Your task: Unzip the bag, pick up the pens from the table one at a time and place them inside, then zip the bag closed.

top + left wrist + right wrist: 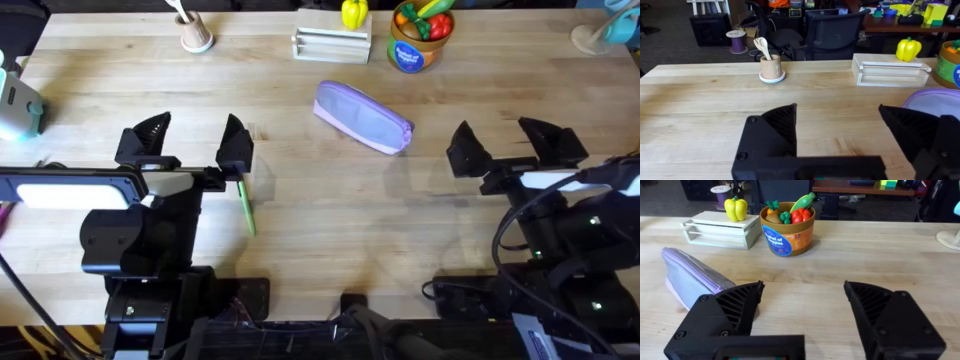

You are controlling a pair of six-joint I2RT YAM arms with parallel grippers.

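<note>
We hold both grippers — left gripper (pixel 190 140), right gripper (pixel 517 142) — spread wide, flanking the bag (pixel 363 117) to unzip it.

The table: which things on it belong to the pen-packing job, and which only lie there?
Job: lavender zip pouch; light green pen.
Lying about: tan cup of wooden spoons; white wooden rack; yellow toy pepper; toy-vegetable tub.

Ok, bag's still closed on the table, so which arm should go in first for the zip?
Probably the right gripper: it hangs open beside the near end of the bag, with bare table between. The left gripper, also open, sits farther off, over the green pen. I can't make out the zip pull.
</note>
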